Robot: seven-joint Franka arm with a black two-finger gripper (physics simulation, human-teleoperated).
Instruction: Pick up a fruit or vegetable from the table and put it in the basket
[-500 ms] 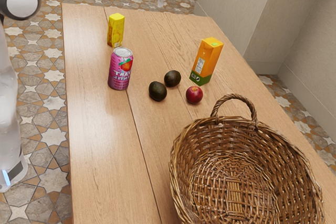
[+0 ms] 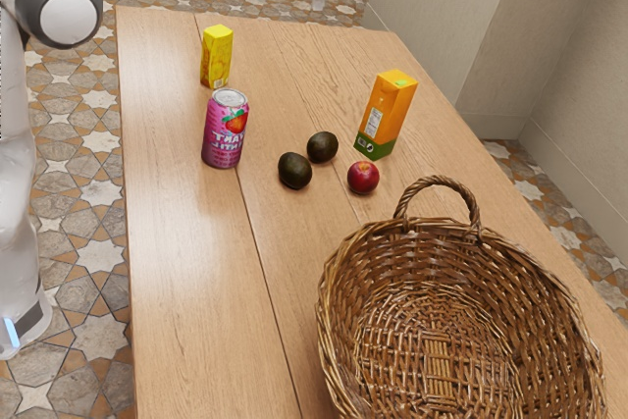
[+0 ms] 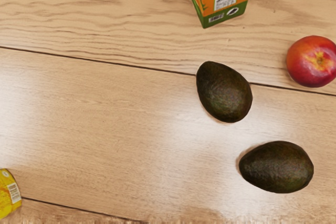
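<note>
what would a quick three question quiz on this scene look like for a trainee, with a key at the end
1. True or false: the pink can stands upright on the table.
2. Which of these is nearest the basket?
a) the yellow carton
b) the red fruit
c) the pink can
3. Fill in the number: there are ___ dark avocados on the table.

Key: 1. true; 2. b; 3. two
</note>
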